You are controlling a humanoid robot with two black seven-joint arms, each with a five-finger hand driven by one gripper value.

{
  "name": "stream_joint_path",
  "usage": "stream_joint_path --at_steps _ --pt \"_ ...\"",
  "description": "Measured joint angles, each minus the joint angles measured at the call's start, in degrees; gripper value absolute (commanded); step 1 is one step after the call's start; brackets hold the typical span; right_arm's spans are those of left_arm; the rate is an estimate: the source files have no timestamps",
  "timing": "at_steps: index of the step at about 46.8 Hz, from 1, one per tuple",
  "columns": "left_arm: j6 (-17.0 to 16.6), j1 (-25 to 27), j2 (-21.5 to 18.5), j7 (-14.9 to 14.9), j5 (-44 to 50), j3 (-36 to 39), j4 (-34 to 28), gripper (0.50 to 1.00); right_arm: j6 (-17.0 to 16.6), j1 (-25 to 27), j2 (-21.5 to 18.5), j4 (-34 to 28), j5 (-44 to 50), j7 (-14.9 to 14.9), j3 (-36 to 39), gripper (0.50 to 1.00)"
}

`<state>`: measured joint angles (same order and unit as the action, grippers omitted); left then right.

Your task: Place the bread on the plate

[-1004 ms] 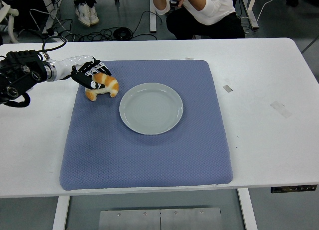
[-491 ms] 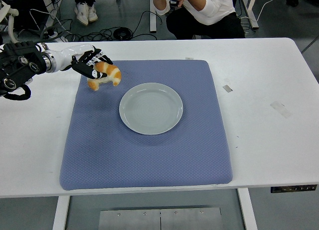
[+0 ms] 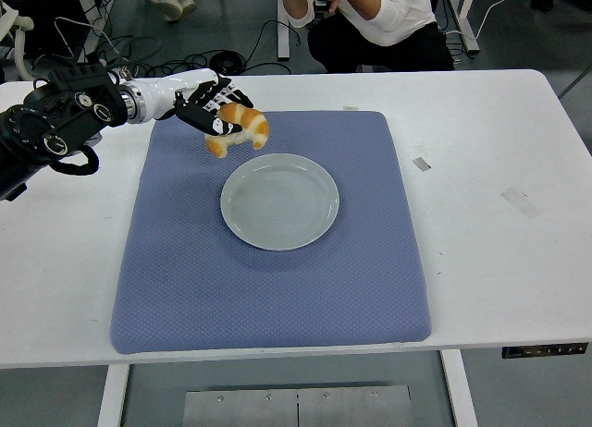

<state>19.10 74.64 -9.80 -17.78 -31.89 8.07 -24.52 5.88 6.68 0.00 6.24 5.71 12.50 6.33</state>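
Observation:
My left hand [image 3: 218, 108] is shut on the bread [image 3: 240, 129], a golden-brown croissant-shaped roll, and holds it in the air above the blue mat's far left part. The bread hangs just beyond the upper left rim of the round grey plate [image 3: 280, 201], which lies empty on the mat [image 3: 277, 288]. The left arm reaches in from the left edge. The right arm is out of view.
The blue mat covers the middle of the white table [image 3: 499, 168]. Small tape marks [image 3: 422, 164] lie on the table right of the mat. A person [image 3: 370, 20] crouches beyond the table's far edge, holding a camera. Cables lie on the floor behind.
My left hand has lifted the bread off the mat and carried it up and to the right, from the mat's left edge toward the plate's upper left rim.

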Motion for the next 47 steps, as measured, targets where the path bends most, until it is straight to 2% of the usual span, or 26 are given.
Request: stream_joint_path --at_steps 6,10,36,47 --pt "0.14 0.35 3.20 0.00 0.01 -0.01 -0.37 0.636 -0.01 0.03 0.00 0.00 0.00 -0.01 0.00 1.000" --pt "0.15 0.35 3.93 0.01 -0.04 0.13 -0.58 0.637 -0.01 0.00 0.00 0.00 0.00 -0.01 0.00 1.000" --pt "4.29 0.67 1.61 -0.25 -0.33 0.55 -4.55 0.648 -0.01 -0.01 0.00 0.03 0.00 -0.03 0.00 1.000" --pt "4.70 -0.09 1.53 -0.25 -0.76 0.68 -5.56 0.649 -0.02 0.00 0.00 0.01 0.00 -0.03 0.00 1.000"
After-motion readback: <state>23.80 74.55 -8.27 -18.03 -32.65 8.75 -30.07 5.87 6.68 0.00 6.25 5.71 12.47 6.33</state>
